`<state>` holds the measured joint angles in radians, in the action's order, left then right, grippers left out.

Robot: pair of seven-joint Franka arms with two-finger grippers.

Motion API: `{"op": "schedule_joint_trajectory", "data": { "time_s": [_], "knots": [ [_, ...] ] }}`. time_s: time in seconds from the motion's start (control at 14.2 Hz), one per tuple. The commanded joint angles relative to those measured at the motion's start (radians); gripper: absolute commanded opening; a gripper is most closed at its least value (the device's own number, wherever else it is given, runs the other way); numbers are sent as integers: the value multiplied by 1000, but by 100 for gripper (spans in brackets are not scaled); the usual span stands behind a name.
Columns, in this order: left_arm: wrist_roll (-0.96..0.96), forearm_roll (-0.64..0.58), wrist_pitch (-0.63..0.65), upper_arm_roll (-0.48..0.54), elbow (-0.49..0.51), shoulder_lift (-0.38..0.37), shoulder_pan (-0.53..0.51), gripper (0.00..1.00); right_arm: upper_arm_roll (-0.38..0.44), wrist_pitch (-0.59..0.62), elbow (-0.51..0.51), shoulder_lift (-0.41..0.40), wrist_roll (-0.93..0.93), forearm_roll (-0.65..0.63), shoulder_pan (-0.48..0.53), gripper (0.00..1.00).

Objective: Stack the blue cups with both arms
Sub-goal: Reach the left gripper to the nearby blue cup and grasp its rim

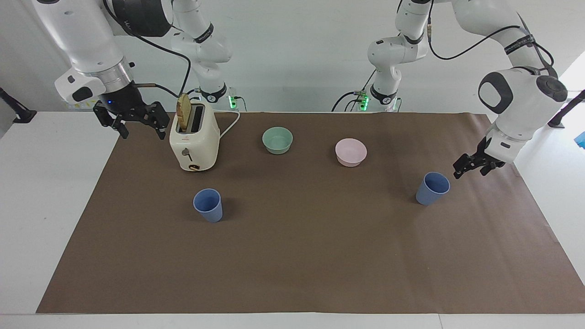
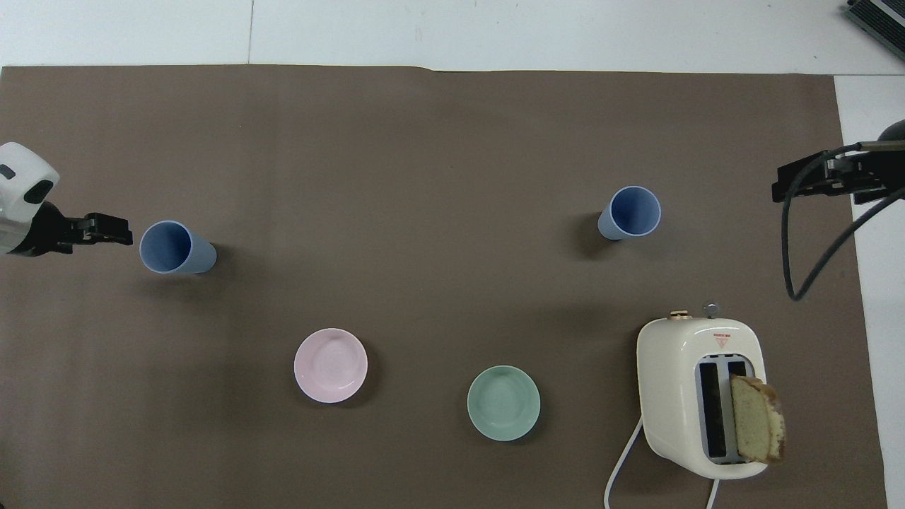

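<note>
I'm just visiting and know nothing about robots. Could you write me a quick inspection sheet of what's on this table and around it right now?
Surface: brown paper sheet over a white table.
Job's things: two blue cups, upright, apart, unstacked: one toward the left arm's end, one toward the right arm's end.
Clutter: toaster holding a bread slice; green bowl; pink bowl.
Grippers: left gripper low beside its cup, not touching; right gripper open, raised beside the toaster, waiting.
Cables: white toaster cord; black cables along both arms.
Surroundings: white wall, green lights at the arm bases.
</note>
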<state>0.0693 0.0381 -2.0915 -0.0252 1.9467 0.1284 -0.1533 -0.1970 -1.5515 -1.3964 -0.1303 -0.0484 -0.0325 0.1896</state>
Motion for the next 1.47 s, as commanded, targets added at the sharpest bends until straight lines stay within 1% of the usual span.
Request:
{"op": "schedule_joint_trajectory", "data": {
  "time_s": [0.0, 0.21, 0.35, 0.63, 0.7, 0.77, 0.84, 0.91, 0.98, 1.05, 1.4],
  "knots": [
    [-8, 14, -33, 1, 26, 3, 20, 100, -6, -2, -15, 15, -1, 3, 5, 100],
    [-22, 29, -59, -1, 32, 5, 34, 100, -6, -4, -15, 15, -2, 2, 5, 100],
    [-20, 32, -70, 1, 67, 8, 46, 100, -6, -4, -15, 15, -1, 3, 7, 100],
    [-19, 34, -94, -1, 87, 5, 49, 100, -6, -2, -15, 15, -1, 2, 5, 100],
    [-17, 34, -111, 1, 96, 14, 50, 100, -6, -4, -15, 15, -1, 3, 5, 100],
    [-19, 34, -131, -1, 97, 29, 55, 98, -6, -4, -15, 15, -1, 3, 7, 100],
    [-20, 37, -133, -1, 90, 34, 57, 73, -6, -4, -15, 15, -1, 3, 5, 100],
    [-22, 51, -130, -1, 84, 37, 60, 39, -6, -4, -15, 15, -2, 3, 5, 100],
    [-20, 63, -127, -1, 84, 37, 60, 9, -6, -4, -16, 15, -2, 3, 5, 100],
    [-22, 68, -125, -1, 83, 37, 61, 0, -6, -4, -16, 15, -1, 3, 5, 100],
    [-14, 69, -111, -5, 8, 46, 60, 0, -6, -2, -16, 15, -2, 3, 5, 100]
  ]
}}
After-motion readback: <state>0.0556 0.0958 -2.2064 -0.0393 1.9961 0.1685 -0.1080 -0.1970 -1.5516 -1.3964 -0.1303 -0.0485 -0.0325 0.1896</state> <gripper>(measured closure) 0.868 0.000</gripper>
